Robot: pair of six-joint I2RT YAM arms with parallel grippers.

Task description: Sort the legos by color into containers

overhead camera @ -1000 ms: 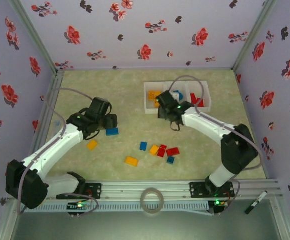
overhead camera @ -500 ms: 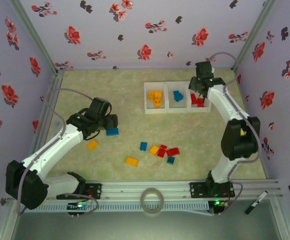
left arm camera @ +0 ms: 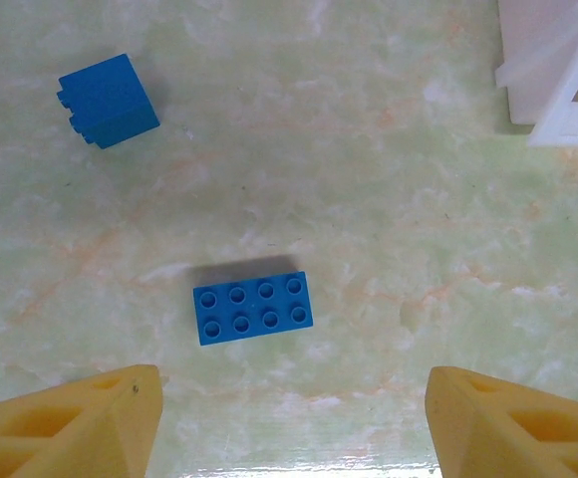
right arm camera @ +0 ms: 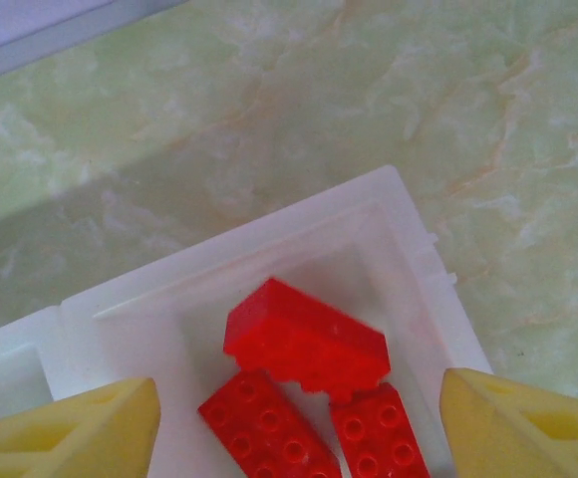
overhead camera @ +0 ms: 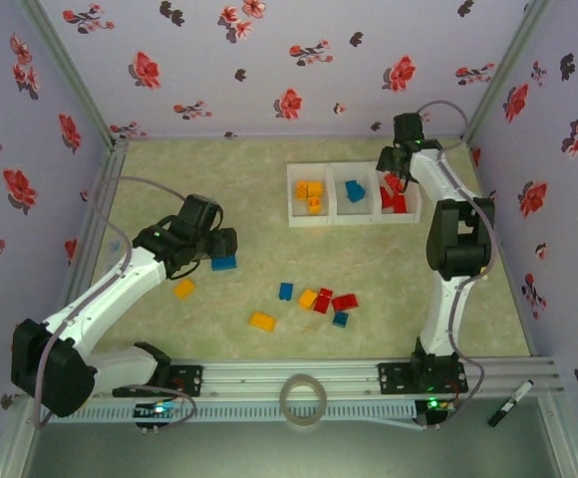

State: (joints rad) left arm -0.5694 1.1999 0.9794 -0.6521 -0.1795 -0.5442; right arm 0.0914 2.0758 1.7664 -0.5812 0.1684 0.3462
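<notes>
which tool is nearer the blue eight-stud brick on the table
Left. The left tool hovers above the blue brick; the right tool is far off, over red bricks in the tray.

The top camera looks down from high behind over the whole table (overhead camera: 219, 169). The left wrist camera faces straight down, close over a blue brick (left arm camera: 254, 309); the right, close over the tray (right arm camera: 169, 329). The top view shares both.

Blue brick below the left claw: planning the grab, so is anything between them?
Nothing visible. The blue brick lies alone on the table before the open left claw; a blue cube sits well aside.
</notes>
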